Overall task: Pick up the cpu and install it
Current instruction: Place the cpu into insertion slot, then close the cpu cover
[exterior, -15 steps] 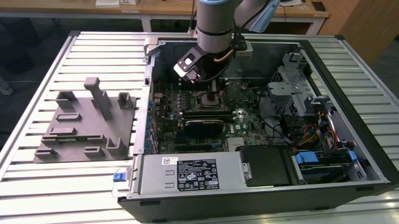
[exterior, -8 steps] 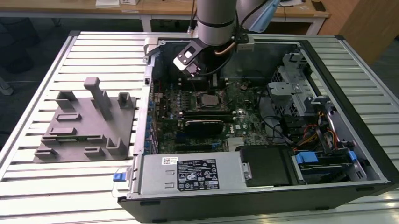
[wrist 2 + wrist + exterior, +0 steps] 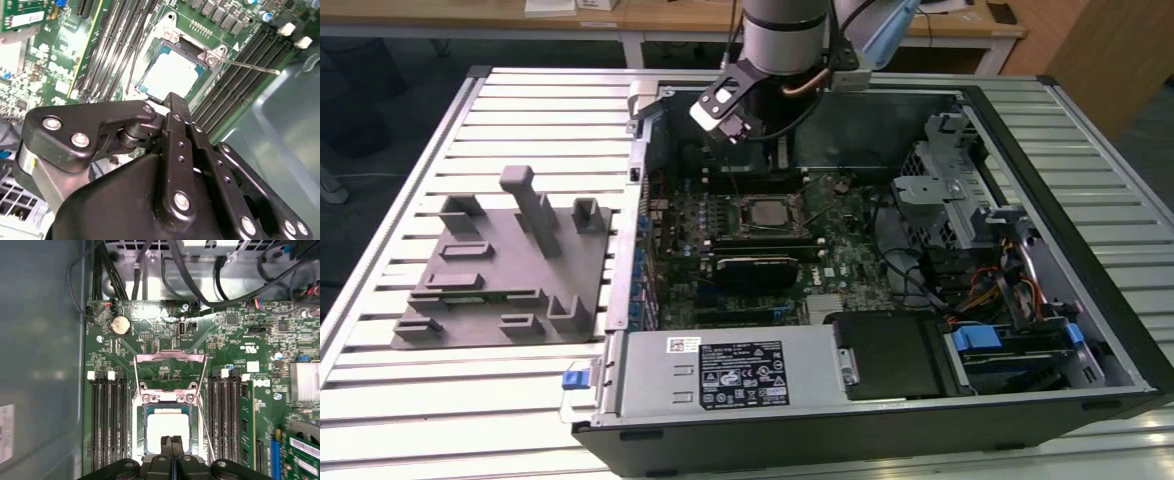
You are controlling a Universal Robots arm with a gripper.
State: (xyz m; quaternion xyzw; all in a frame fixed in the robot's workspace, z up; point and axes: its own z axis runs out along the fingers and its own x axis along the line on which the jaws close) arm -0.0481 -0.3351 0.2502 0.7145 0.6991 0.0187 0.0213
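The cpu point(image 3: 167, 427) lay flat in its socket point(image 3: 137, 407), square, silvery top upward. The pincer point(image 3: 172, 441) hung over its edge. Its fingers were pressed together, gripping nothing.

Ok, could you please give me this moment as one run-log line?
cpu: lying in socket | load plate: raised open | gripper: shut, over cpu, contact unclear

The light is bright and even. The cpu point(image 3: 167, 429) shines almost white in the first wrist view. The computer case point(image 3: 854, 440) is shadowy inside.
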